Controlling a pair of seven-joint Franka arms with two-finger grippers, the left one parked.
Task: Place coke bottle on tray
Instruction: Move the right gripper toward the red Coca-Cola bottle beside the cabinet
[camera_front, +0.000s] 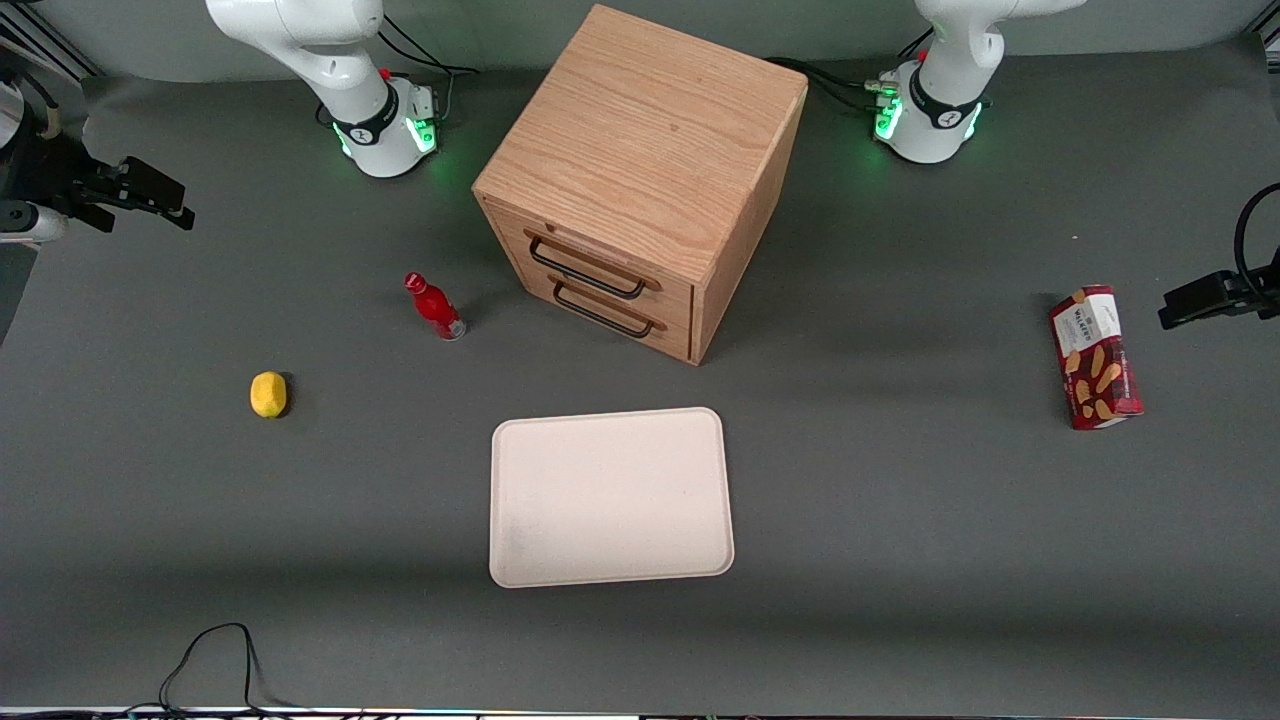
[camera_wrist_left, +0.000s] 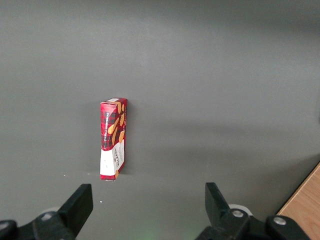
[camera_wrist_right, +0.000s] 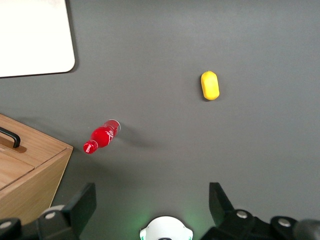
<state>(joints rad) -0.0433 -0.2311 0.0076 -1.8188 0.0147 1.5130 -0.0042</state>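
On the grey bench (camera_front: 900, 500), just in front of the wooden drawer cabinet (camera_front: 640, 150) and off its corner toward the working arm's end, stands the coke bottle (camera_front: 433, 307). It has a red body and a red cap, and its silvery base is down on the bench. It touches nothing and stands apart from the cabinet. It is not on the tray.

The tray (camera_front: 610, 495) is cream, lies flat and carries nothing. It is nearer the front camera than the cabinet and the bottle, and well apart from the bottle.

A yellow lemon (camera_front: 268, 394) lies farther toward the working arm's end than the bottle and somewhat nearer the camera.

The cabinet sits at an angle. Its two drawers are both shut, the upper black handle (camera_front: 588, 270) above the lower (camera_front: 605, 313).

A red snack box (camera_front: 1095, 357) lies flat toward the parked arm's end, well away from everything else.

The wrist view looks down on the bottle (camera_wrist_right: 102, 136), the lemon (camera_wrist_right: 210, 85), a corner of the tray (camera_wrist_right: 30, 40) and a corner of the cabinet (camera_wrist_right: 25, 175).

The gripper (camera_wrist_right: 150, 205) hangs high above the bench, well clear of the bottle. Its fingers (camera_wrist_right: 82, 202) are spread wide and hold nothing.
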